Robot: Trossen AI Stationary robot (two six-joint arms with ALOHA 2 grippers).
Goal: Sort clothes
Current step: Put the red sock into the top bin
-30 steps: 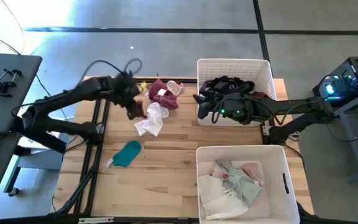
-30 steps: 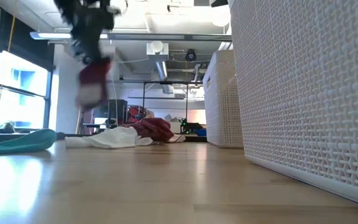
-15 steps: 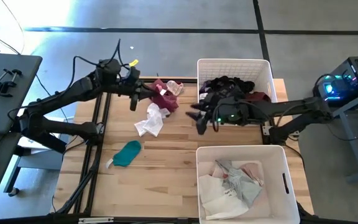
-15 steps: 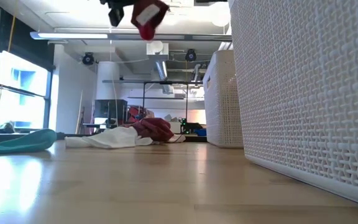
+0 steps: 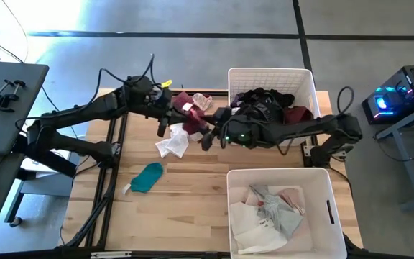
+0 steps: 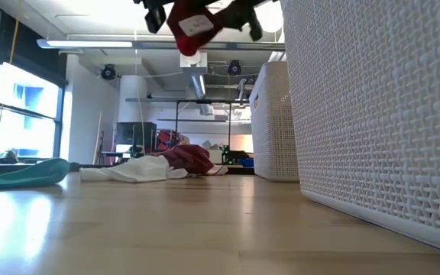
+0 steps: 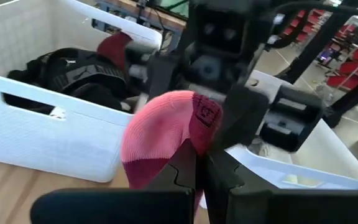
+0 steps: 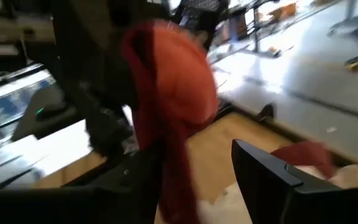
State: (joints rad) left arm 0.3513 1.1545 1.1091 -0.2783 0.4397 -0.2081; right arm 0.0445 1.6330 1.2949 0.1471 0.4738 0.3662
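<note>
A pink-and-maroon sock-like garment [image 7: 166,130] is held high above the table [image 6: 193,23], with my left gripper [image 7: 199,171] shut on it. My right gripper [image 8: 210,180] faces it from the table's right, open. Its fingers stand on either side of the garment [image 8: 173,99]. In the high view the two grippers meet over the far middle of the table, left [image 5: 169,122] and right [image 5: 210,129]. More clothes lie on the wood: a white piece [image 5: 172,142], a maroon one [image 5: 185,102] and a teal one [image 5: 148,177]. My left gripper pinches the garment at its maroon part [image 7: 194,146] between its two fingers. The fingers lie almost level and point toward the table's right. The garment is lifted clear of the table and bulges out past the fingertips. My right gripper: I cannot tell whether its fingers touch the garment.
A white bin [image 5: 272,75] at the far right holds dark clothes. A second white bin [image 5: 279,180] at the near right holds white, grey and pink pieces. Bare wood lies in front of the teal garment, toward the near edge.
My left gripper has risen with the garment and tipped from pointing down to almost level, so the garment now sits high above the table. My right gripper has come from over the far bin toward the table's left and down, up to the garment.
</note>
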